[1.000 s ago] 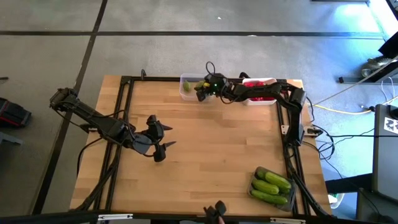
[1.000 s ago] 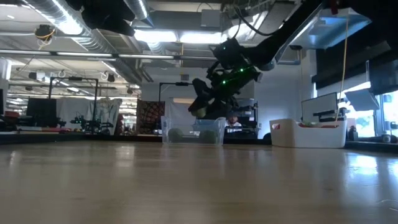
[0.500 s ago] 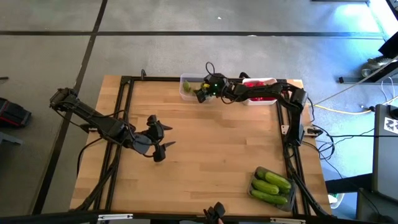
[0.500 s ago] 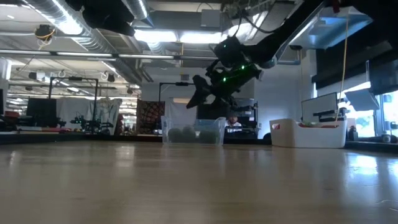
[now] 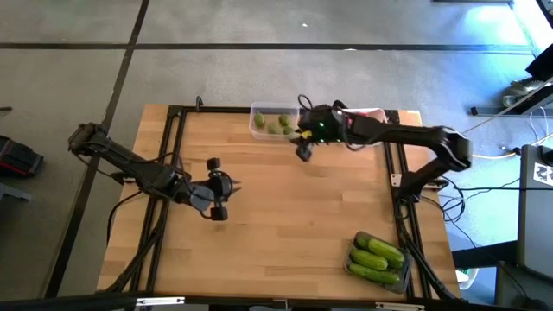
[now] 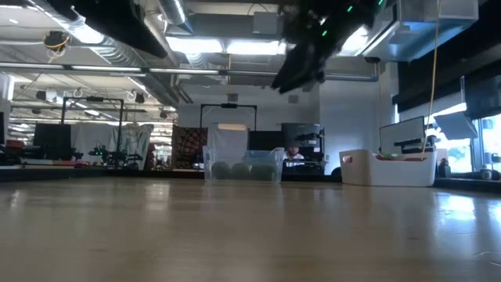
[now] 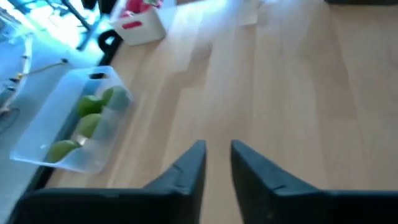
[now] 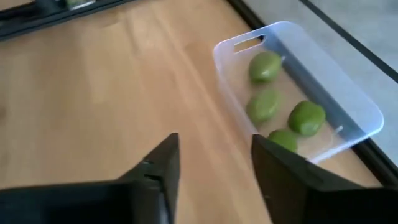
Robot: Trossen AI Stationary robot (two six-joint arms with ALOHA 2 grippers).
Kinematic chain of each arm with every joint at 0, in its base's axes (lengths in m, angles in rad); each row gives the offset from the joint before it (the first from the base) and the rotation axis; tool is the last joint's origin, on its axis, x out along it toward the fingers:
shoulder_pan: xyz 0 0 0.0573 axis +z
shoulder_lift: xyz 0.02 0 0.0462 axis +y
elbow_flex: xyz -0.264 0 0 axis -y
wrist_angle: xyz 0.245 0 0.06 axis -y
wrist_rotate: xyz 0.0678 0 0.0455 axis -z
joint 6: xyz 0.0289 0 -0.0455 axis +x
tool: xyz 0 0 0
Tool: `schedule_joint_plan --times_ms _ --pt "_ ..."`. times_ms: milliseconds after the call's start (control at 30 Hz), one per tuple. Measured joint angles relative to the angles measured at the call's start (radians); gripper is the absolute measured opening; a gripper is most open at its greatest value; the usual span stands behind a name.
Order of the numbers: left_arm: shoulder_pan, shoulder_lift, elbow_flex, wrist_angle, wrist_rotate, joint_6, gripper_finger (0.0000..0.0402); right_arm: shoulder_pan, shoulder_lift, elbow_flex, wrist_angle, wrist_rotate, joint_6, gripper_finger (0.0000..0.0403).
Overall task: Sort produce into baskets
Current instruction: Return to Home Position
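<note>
Room: big workshop behind the tabletop, ceiling lights and ducts up top, grey floor all round in the high view.
Tabletop [image 5: 285, 216]: light wood planks with black frame rails along the sides, mostly bare in the middle.
Left gripper [image 5: 218, 187]: hanging over the left half of the tabletop, well away from every tub. Its wrist view shows the two dark fingers [image 7: 186, 171] nearly together with only a thin slit between them, and nothing in there.
Clear basket [image 5: 257, 126]: at the far edge, roughly mid-table. Four olive-green fruits [image 8: 266, 66] are lying inside it, easy to count from the right wrist view. Low view shows it as a see-through tub [image 6: 243, 165] with round shapes in it.
Right gripper [image 5: 304, 145]: just beside the clear basket, up above the wood near its right end. Fingers are spread apart with a plain gap, holding nothing.
White basket [image 6: 387, 168]: far edge, right of the clear one, mostly hidden under the right arm from above; red pieces [image 7: 134, 5] poke out of it in the left wrist view.
Dark basket [image 5: 356, 244]: near right corner, well apart from the others, with bumpy green cucumbers [image 5: 378, 255] stacked inside.
</note>
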Motion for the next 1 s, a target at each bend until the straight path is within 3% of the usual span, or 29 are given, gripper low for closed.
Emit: schedule_joint_plan --times_ms 167,467,700,1000 --pt "0.06 -0.009 -0.049 0.096 0.116 0.065 0.0007 0.095 -0.1 -0.046 -0.049 0.01 -0.019 0.0089" --pt "0.231 -0.125 -0.164 0.27 0.329 0.16 0.0003 0.23 -0.262 -0.268 0.074 0.017 -0.022 0.0013" --pt "0.3 -0.325 -0.282 0.334 0.417 0.17 0.0006 0.279 -0.413 -0.447 0.248 0.017 0.012 0.0004" --pt "0.297 -0.628 -0.454 0.396 0.427 0.157 0.001 0.308 -0.583 -0.603 0.446 0.0 0.027 0.0007"
